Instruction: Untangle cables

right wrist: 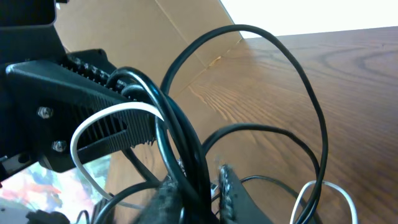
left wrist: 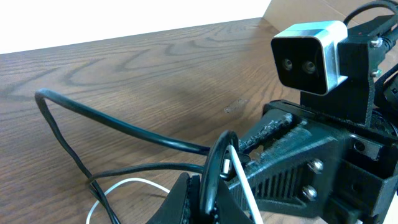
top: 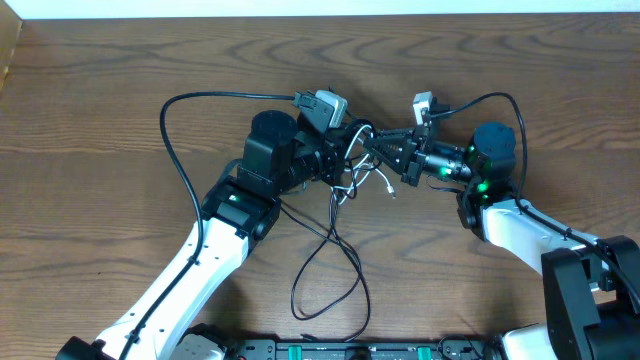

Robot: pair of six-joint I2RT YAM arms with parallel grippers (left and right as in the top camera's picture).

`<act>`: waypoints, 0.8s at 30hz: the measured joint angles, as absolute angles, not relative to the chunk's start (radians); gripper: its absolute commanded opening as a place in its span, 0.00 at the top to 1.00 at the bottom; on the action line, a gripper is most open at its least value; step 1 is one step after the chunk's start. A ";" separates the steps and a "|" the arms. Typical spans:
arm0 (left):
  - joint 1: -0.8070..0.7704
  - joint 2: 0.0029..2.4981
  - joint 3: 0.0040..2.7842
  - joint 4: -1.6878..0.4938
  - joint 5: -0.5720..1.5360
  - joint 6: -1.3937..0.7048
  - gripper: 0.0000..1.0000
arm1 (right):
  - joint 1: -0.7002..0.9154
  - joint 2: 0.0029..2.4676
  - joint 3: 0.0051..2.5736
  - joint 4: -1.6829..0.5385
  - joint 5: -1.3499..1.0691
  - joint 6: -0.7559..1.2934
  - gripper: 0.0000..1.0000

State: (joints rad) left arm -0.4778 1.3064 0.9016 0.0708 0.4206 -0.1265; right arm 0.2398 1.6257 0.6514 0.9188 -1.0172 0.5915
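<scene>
L gripper (top: 343, 152) & R gripper (top: 375, 148) are both clamping the knotted thin black and white cords (right wrist: 182, 143), facing tip to tip mid-table; slack is trailing toward the near edge.

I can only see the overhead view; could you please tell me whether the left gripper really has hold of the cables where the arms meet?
Observer: Yes, the left wrist view shows the left gripper shut on the black cables.
Operator: Thank you; and the other arm?
Observer: Its wrist view shows black cables running down between the fingers of the right gripper; whether they clamp, I cannot tell.
Operator: Is anything else caught there?
Observer: Yes, in that view a white cable arcs across the left gripper.
</scene>
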 measured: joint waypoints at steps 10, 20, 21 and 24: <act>-0.478 1.306 0.902 0.071 0.421 -0.126 0.92 | 0.240 1.626 0.651 0.918 -1.017 0.594 0.85; -0.478 1.306 0.902 0.068 0.421 -0.126 0.92 | 0.240 1.626 0.651 0.918 -1.016 0.591 0.99; -0.478 1.306 0.902 0.068 0.421 -0.126 0.92 | 0.240 1.626 0.651 0.918 -1.017 0.592 0.99; -0.478 1.306 0.902 0.067 0.421 -0.126 0.92 | 0.240 1.626 0.651 0.919 -1.017 0.596 0.85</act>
